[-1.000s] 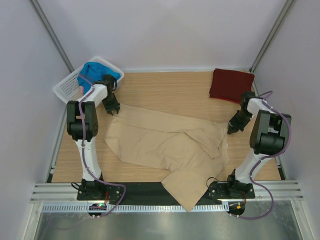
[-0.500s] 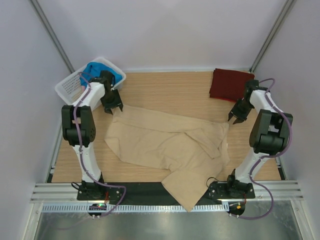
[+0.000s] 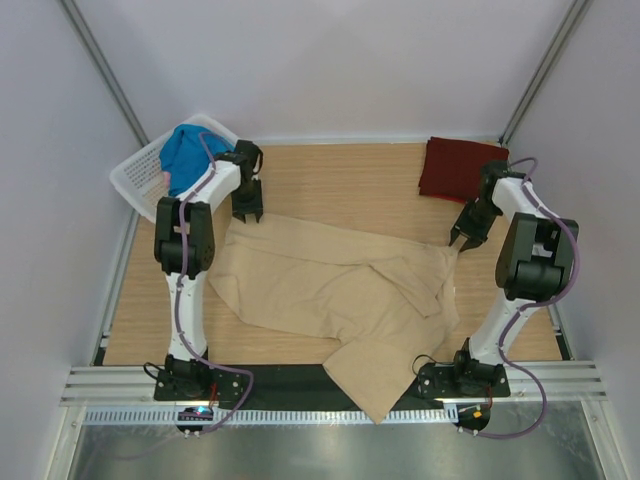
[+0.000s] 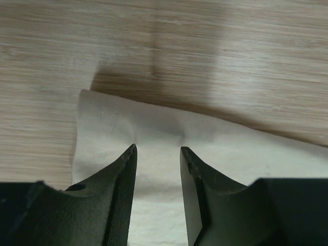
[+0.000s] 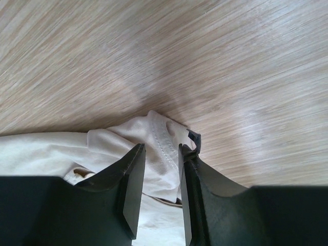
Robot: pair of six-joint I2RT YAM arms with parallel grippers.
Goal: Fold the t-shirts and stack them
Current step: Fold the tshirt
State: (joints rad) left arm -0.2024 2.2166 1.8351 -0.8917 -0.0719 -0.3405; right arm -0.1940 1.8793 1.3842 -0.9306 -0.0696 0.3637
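While the left tool (image 4: 158,147) and right tool (image 5: 161,146) stand part-open, empty, the tan t-shirt (image 3: 330,285) stretches left-to-right.

no legible text, labels, brands, numbers or signs anywhere

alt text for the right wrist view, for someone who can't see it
The right gripper, its dark jaws slightly apart, hangs over a bunched, stitched corner of the tan t-shirt, which lies on the pale wooden table.

pink t-shirt (image 3: 160,178) mostly hidden, tan t-shirt (image 4: 230,148) cropped
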